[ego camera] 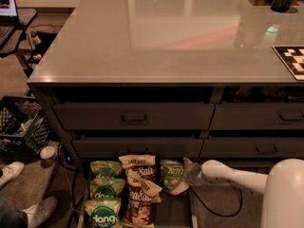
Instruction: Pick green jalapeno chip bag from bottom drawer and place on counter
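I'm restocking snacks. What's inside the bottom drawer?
In the bottom drawer: green dang bags, brown Sea Salt bags, and the green jalapeno chip bag, with the gripper at its right edge. Anything beneath the bags is covered.

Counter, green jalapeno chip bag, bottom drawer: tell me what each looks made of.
The counter: smooth grey slab, maybe stone or laminate; glossy, it mirrors lights. The green jalapeno chip bag: thin crinkly film, probably plastic; creased. The bottom drawer: dark, matte, likely metal; unclear. The tool is at the bag's right edge.

Gripper (pixel 189 174) against the right of the green jalapeno chip bag (pixel 171 173), covering that edge, dang bag (pixel 103 216) lower left of it cropped at bottom.
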{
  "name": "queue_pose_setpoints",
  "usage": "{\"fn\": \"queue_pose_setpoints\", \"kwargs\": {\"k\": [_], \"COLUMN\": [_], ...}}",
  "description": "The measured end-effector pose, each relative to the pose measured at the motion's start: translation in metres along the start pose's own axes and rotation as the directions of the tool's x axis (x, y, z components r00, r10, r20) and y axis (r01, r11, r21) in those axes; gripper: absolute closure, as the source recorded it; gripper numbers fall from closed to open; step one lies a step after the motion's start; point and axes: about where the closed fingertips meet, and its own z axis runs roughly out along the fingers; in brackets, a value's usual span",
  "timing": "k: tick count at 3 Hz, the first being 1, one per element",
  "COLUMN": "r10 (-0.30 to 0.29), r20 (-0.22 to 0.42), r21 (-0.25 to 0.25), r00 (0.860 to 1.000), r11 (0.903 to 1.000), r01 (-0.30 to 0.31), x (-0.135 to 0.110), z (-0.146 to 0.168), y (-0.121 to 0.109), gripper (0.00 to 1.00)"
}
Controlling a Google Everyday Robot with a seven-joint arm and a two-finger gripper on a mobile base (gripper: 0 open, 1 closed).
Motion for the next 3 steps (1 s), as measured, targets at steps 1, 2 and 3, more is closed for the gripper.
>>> {"fn": "queue_pose_setpoints", "kwargs": {"k": [1, 2, 3], "r10": [-0.001, 0.012, 0.024], "r20": [-0.009, -0.021, -0.04], "r21": [-0.003, -0.016, -0.044], "r00": [1.0, 1.0, 0.999], "r11": [1.0, 0.9998, 0.9987], "r01": [0.001, -0.012, -0.026], "x": [0.001, 0.006, 0.013], "z": [0.011, 0.023, 0.034], "y": [-0.009, -0.014, -0.012], "gripper": [0.0, 0.0, 0.0]}}
